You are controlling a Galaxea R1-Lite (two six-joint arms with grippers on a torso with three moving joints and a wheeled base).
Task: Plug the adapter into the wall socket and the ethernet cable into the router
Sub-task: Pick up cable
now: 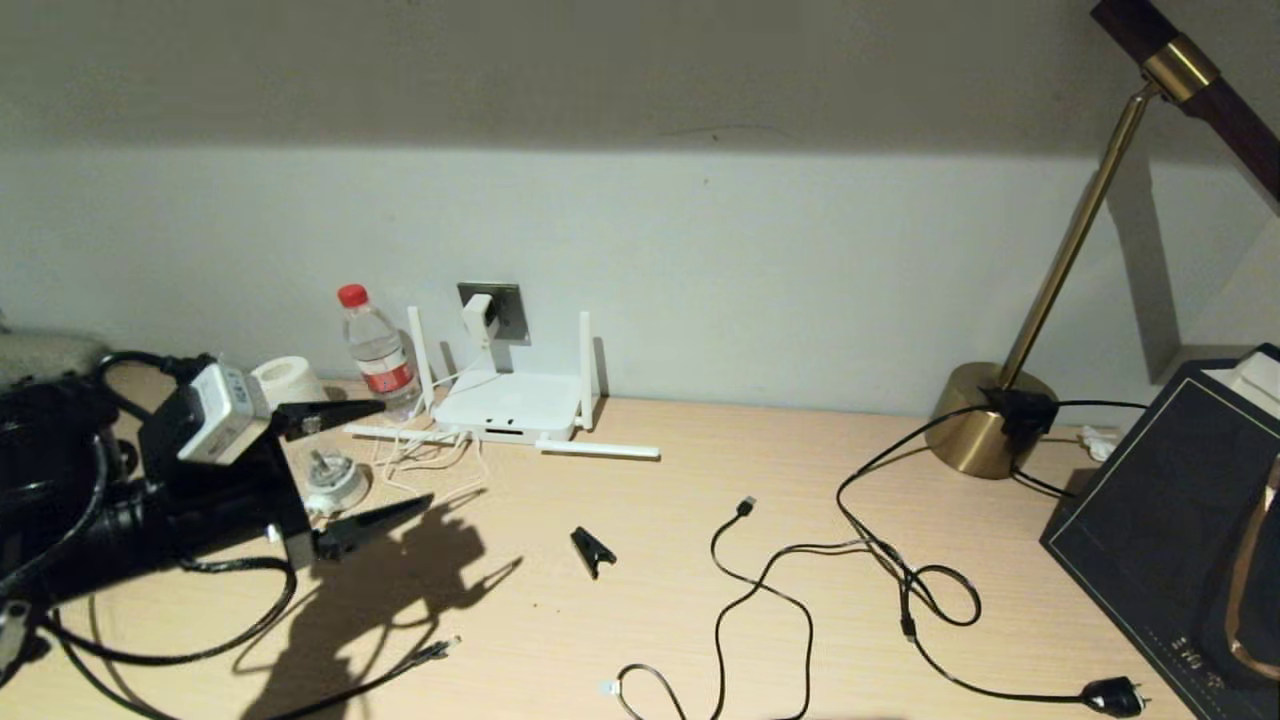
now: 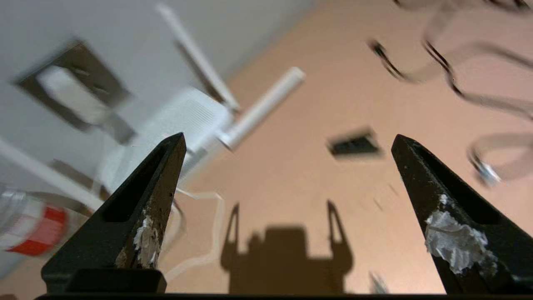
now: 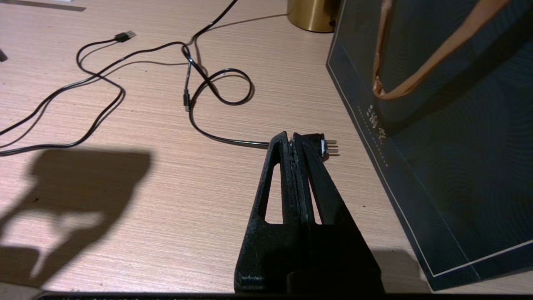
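Motion blur smears the socket (image 2: pixel 70 89), router (image 2: pixel 175 125) and cables in the left wrist view. The lamp (image 1: pixel 1120 200) head is cut off, and the right gripper (image 3: pixel 293 137) hides part of a black plug (image 3: pixel 322 145).

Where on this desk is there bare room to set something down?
Bare wood lies between the flat white router and the brass lamp base, behind the thin black USB cable. It is crowded around the plastic water bottle and open left end effector.

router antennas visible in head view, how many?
4. Two upright: left rear, right rear. Two folded flat on the desk: front left, front right. None seem hidden.
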